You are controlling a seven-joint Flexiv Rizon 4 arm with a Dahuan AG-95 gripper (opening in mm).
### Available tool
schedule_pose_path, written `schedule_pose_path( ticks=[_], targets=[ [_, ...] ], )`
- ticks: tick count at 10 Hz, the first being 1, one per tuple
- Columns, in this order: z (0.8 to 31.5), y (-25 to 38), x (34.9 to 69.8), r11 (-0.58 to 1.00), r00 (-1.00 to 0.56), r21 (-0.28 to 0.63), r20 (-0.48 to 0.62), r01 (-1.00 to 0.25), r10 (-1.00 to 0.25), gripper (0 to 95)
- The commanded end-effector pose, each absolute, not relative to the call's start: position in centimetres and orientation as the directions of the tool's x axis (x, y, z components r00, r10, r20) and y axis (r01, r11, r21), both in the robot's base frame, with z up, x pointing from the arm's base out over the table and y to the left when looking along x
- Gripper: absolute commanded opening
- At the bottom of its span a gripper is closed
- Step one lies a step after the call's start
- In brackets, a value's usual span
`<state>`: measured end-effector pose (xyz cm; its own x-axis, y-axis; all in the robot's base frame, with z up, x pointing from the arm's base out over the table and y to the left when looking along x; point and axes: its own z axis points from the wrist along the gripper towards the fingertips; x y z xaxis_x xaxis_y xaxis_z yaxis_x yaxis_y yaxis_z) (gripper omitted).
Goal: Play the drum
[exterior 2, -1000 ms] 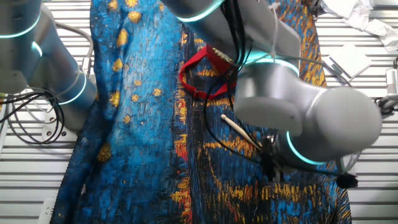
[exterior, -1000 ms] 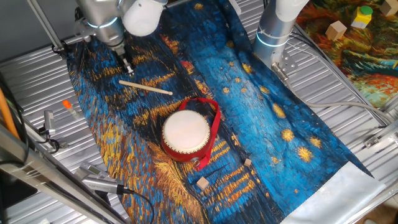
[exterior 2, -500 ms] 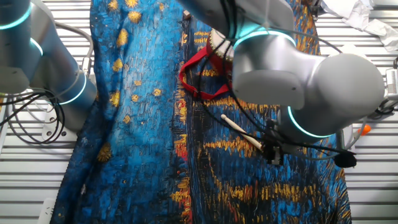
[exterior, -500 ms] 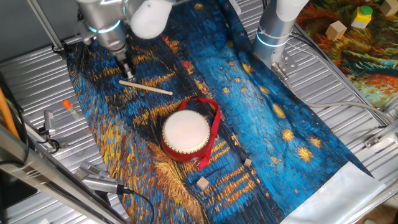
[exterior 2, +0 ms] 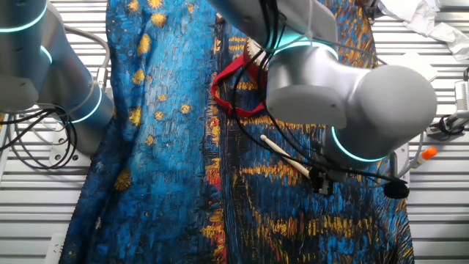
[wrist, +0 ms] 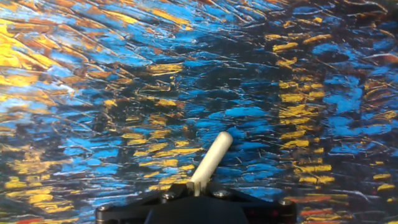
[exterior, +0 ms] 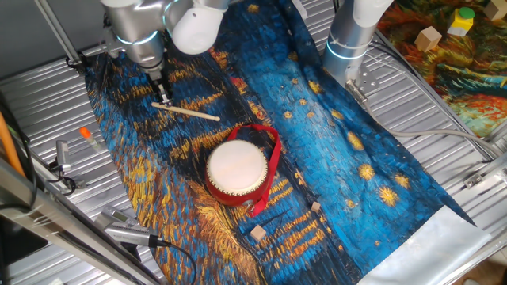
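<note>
**Hand view: the stick sits at the gripper, drum waits nearby**

Hand view shows a pale wooden stick [wrist: 210,155] running out from the gripper's [wrist: 196,196] black base over a blue and gold painted cloth [wrist: 93,93]. The fingers themselves are out of frame, so I cannot tell whether they have closed on the stick.

From one fixed view, the gripper [exterior: 162,93] is down at the far end of the stick [exterior: 186,111], which lies flat on the cloth [exterior: 333,150]. The drum [exterior: 237,171], white skin up with its red strap [exterior: 274,162] looped around it, stands near the stick but apart from it, toward the front of the table.

From the other fixed view, the arm hides most of the drum; only the strap [exterior 2: 231,88] and the stick [exterior 2: 284,155] show.

Risk, as I judge it: a grip this near the end could let the stick pivot or slip when lifted, and a swing could then snag the strap or miss the skin.
</note>
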<state>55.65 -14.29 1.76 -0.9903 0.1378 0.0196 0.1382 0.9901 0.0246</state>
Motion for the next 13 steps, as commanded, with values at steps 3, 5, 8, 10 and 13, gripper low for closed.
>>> schedule_pose_path(
  ticks=[3,5,8,10,13],
  targets=[
    [0.5,-14.6,56.0,0.988,-0.989,0.020,-0.004,0.150,0.150,38.0],
    [-0.1,-14.7,56.1,0.989,-0.989,0.018,-0.009,0.147,0.148,0.0],
    [3.1,-15.6,55.4,0.994,-0.993,0.013,0.035,0.110,0.109,0.0],
    [5.6,-14.9,55.1,0.991,-0.990,0.038,0.059,0.129,0.126,0.0],
    [10.1,-11.5,57.8,0.975,-0.969,0.060,0.133,0.216,0.207,0.0]
  ],
)
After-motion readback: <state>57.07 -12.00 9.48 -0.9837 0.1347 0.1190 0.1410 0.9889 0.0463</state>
